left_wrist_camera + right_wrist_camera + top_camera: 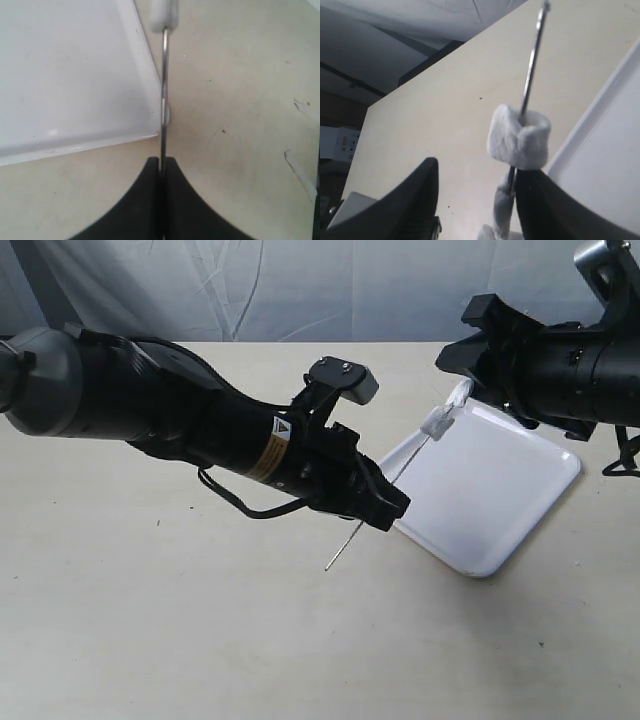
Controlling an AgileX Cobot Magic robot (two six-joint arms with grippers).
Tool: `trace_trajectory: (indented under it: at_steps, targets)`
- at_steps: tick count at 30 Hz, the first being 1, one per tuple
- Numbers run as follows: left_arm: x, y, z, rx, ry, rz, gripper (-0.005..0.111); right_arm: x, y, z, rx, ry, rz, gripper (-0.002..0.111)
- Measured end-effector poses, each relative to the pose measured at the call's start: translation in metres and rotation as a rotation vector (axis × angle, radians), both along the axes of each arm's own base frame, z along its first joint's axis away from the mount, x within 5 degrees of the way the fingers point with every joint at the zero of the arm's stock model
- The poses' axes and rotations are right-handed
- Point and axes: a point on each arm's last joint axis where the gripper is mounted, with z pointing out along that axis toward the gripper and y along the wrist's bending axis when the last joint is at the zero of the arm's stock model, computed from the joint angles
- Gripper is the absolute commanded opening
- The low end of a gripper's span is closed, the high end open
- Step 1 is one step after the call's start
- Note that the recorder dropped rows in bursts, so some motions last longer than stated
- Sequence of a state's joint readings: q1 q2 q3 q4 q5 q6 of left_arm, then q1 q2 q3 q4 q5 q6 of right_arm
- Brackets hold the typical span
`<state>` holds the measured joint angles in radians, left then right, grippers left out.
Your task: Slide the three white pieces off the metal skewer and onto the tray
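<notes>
The metal skewer slants up from the table toward the tray's far-left edge. My left gripper is shut on the skewer's lower part; in the left wrist view the rod comes straight out of the closed black jaws. The white pieces sit near the skewer's upper end: one is lower and another is at the tip. In the right wrist view the biggest piece is on the rod, with another behind it. My right gripper is open around them, one finger touching the pieces.
The tray lies empty on a beige table. Small clear scraps lie on the table beside it. A pale cloth backdrop hangs behind the table's far edge.
</notes>
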<state>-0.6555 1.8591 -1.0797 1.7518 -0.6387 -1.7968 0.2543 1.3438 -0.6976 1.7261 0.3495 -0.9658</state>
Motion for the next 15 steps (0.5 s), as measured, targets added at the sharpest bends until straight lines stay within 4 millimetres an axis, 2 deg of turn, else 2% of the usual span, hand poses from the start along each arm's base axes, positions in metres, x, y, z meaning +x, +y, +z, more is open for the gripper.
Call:
trace_trajectory:
  at_steps: [15]
  targets:
    - [-0.0008, -0.0007, 0.0011, -0.011, 0.026, 0.005, 0.0, -0.0012, -0.0038, 0.0038, -0.036, -0.024, -0.023, 0.047]
